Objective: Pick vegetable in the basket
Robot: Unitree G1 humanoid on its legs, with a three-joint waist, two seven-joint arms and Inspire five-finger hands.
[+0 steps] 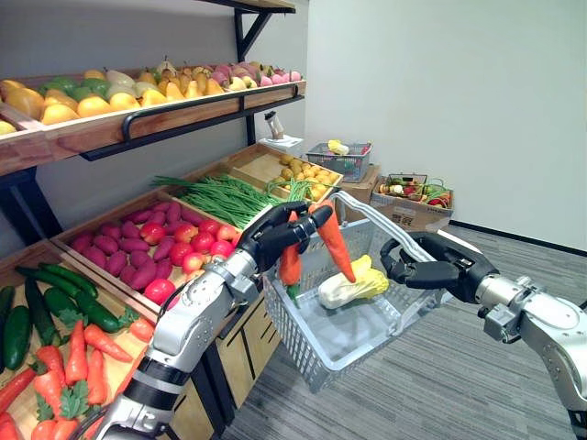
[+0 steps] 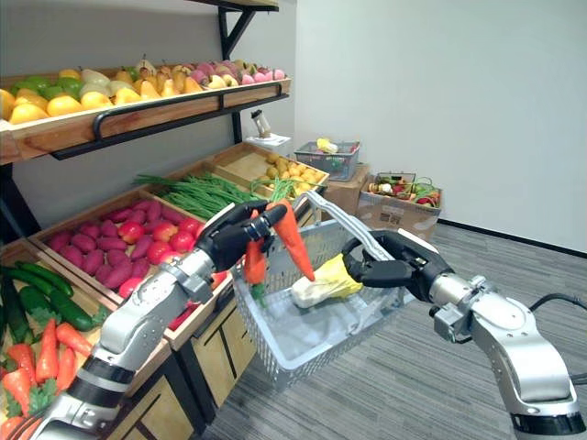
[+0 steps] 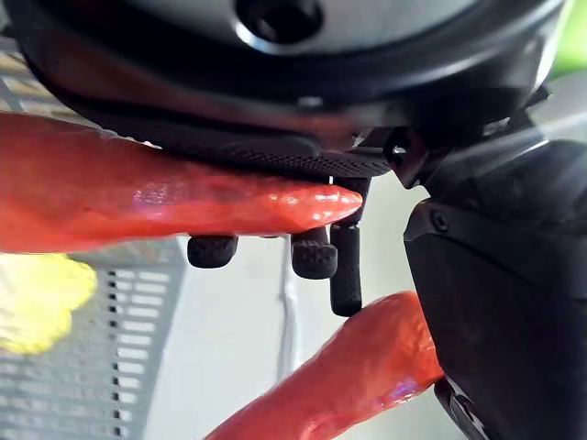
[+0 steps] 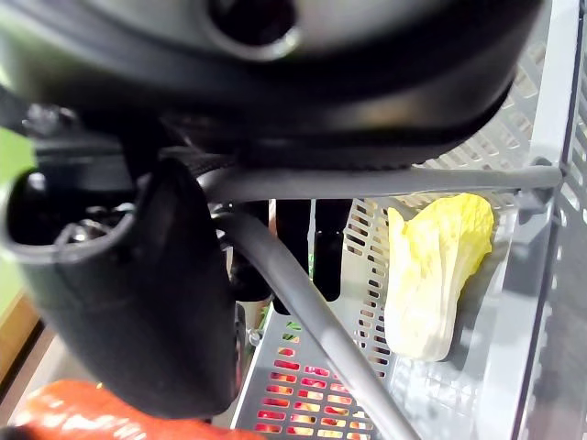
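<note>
Grey basket (image 1: 298, 344) hangs from right hand (image 1: 431, 270), fingers curled round its handle (image 1: 367, 215). One cabbage (image 1: 353, 284) already lies inside. Left hand (image 1: 280, 234) clasps two carrots (image 1: 335, 243) over the basket's open top, not yet released; the drop is left. Wooden produce stand (image 1: 183, 115) alongside; grey floor (image 1: 440, 367), white wall (image 1: 440, 82).

At centre frame, the basket (image 1: 298, 341) holds a cabbage (image 1: 353, 284). Two carrots (image 1: 336, 244) hang over its left part. Produce shelves (image 1: 183, 111) occupy the left.
</note>
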